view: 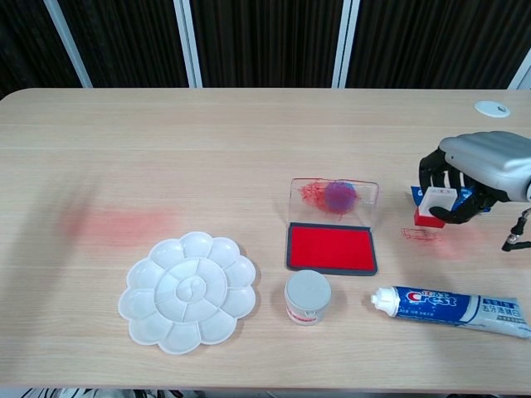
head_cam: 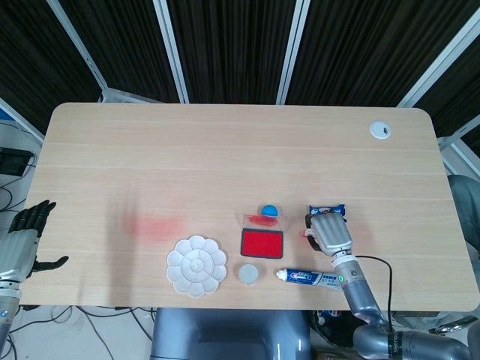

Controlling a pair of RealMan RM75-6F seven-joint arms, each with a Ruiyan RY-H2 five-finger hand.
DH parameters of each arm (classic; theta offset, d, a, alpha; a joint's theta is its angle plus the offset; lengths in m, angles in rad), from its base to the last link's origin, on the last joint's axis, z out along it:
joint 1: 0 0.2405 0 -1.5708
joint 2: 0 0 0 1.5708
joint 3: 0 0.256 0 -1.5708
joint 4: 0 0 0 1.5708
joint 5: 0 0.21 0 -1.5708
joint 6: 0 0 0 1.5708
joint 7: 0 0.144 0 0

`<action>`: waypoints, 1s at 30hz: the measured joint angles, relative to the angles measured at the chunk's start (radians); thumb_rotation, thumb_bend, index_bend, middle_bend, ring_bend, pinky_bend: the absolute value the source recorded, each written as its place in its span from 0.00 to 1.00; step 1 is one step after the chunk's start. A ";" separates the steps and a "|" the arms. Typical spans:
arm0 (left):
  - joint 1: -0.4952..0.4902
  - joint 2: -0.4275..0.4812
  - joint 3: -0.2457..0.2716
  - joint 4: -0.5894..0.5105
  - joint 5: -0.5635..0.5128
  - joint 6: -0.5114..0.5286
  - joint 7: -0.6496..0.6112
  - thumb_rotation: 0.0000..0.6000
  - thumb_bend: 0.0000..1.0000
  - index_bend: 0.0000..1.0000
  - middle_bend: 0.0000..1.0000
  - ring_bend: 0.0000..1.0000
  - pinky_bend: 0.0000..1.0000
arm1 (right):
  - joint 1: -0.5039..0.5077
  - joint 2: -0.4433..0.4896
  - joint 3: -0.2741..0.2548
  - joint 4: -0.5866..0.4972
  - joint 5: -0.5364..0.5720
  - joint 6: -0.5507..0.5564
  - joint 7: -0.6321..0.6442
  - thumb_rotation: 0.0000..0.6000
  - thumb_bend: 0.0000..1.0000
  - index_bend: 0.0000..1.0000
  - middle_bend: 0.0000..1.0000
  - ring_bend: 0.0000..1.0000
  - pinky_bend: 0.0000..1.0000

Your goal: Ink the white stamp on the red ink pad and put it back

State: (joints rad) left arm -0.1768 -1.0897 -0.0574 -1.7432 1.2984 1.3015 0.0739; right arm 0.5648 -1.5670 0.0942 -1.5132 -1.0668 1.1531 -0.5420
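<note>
Our right hand [view: 474, 176] grips the white stamp [view: 432, 206], right of the red ink pad [view: 331, 248]. We should lower it level onto the desk [view: 207, 141], then release.

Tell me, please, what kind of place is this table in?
Probably a robotics lab or test cell, not a home. A plain wooden table stands before black slatted panels in metal framing, cables lie on the floor beside it, and a paint palette and toothpaste tube lie out like test props.
</note>
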 measured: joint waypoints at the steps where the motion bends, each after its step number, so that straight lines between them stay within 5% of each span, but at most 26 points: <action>1: 0.000 0.000 0.000 0.000 -0.001 -0.001 -0.001 1.00 0.03 0.00 0.00 0.00 0.00 | 0.000 -0.007 0.002 0.016 -0.003 -0.004 0.011 1.00 0.58 0.76 0.60 0.50 0.46; 30: -0.005 0.005 -0.003 -0.004 -0.017 -0.017 0.001 1.00 0.03 0.00 0.00 0.00 0.00 | -0.006 -0.092 0.026 0.161 0.007 -0.077 0.063 1.00 0.41 0.76 0.55 0.45 0.46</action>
State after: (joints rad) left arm -0.1820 -1.0847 -0.0604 -1.7472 1.2813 1.2845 0.0747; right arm 0.5592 -1.6594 0.1200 -1.3520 -1.0597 1.0761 -0.4788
